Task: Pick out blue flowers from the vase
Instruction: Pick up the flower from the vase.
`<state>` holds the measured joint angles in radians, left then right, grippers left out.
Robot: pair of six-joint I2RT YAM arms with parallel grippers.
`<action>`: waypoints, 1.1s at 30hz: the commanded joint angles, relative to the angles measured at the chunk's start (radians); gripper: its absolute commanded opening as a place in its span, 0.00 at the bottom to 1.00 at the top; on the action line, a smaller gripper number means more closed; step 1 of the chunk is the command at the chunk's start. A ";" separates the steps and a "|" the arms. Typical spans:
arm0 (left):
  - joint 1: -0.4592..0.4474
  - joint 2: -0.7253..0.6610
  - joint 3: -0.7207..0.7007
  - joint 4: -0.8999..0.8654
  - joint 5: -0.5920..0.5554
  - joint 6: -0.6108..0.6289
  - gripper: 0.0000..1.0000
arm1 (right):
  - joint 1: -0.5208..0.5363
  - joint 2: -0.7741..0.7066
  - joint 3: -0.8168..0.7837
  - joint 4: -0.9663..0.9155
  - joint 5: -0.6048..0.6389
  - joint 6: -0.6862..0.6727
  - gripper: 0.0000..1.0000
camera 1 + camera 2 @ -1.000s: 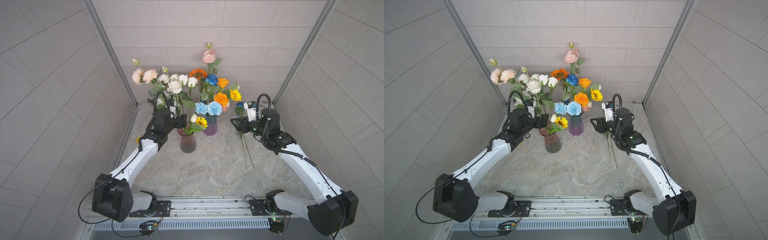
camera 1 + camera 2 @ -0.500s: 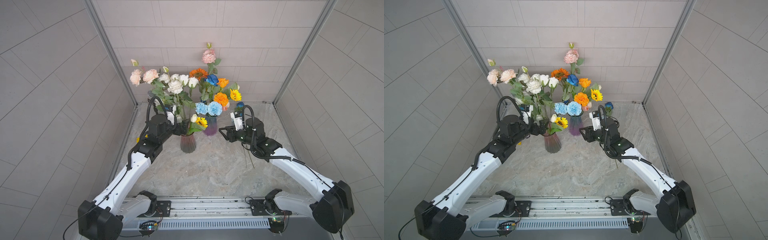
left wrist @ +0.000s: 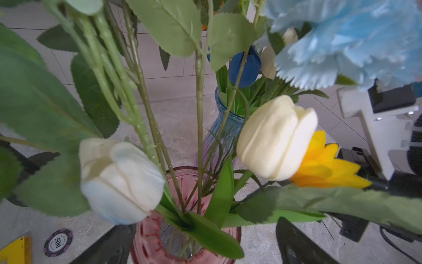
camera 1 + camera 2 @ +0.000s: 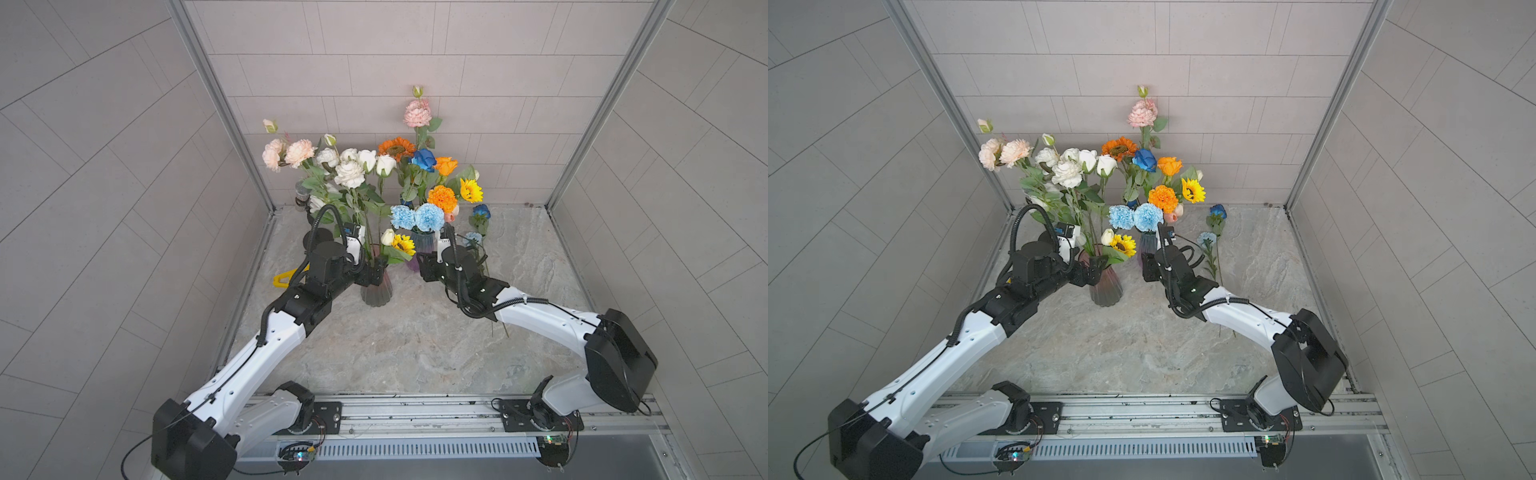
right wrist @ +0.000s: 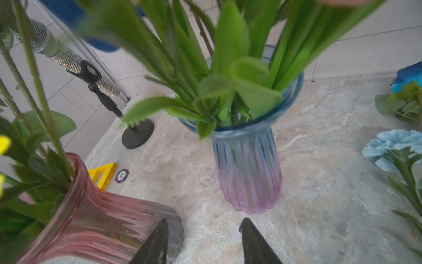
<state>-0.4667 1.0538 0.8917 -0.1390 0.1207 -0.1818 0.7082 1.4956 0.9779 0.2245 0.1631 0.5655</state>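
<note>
The marble tabletop (image 4: 415,353) is being taken as a clock face in both top views, with twelve at the back wall.

The left arm (image 4: 270,340) is being reached in from seven o'clock and the right arm (image 4: 548,320) from four o'clock, both toward the centre.

The pink vase (image 4: 376,293), standing upright at the centre, is being flanked at its neck by the left gripper (image 4: 372,274). Its fingers (image 3: 109,244) are being held spread wide to either side of the rim, with a gap showing at one side, so nothing is being pinched. White and cream blooms and a small sunflower are being carried by this vase.

The blue-to-purple vase (image 4: 422,243) is standing just beyond, toward one o'clock. The blue flowers left in it are being shown as two pale-blue carnations (image 4: 417,217) low at its front, a deep-blue rose (image 4: 424,159) high among the orange blooms, and a deep-blue tulip bud (image 3: 245,68) near its mouth.

The right gripper (image 4: 422,268) is being held near this vase's foot, its fingers (image 5: 255,244) parted and nothing between them.

Toward two o'clock, a second deep-blue rose (image 4: 481,211) and a loose pale-blue carnation (image 4: 472,237) are lying on the tabletop, out of the vase, their stems being partly covered by the right arm.

A microphone (image 4: 301,193) on a stand is being seen at eleven o'clock, and a yellow ruler (image 4: 284,277) with a poker chip (image 3: 58,242) beside it at nine.
</note>
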 commanded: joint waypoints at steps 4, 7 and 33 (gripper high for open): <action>-0.009 -0.002 -0.011 -0.012 -0.018 0.031 1.00 | 0.041 0.020 0.073 0.108 0.086 0.012 0.51; -0.014 -0.013 -0.020 -0.015 -0.009 0.031 1.00 | 0.061 0.027 0.082 0.134 0.082 0.004 0.51; -0.055 0.000 -0.014 -0.048 -0.126 0.004 1.00 | 0.175 0.107 0.300 0.056 -0.085 -0.027 0.51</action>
<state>-0.5175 1.0405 0.8761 -0.2317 0.0418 -0.1684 0.8742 1.6001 1.2537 0.2947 0.1116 0.5343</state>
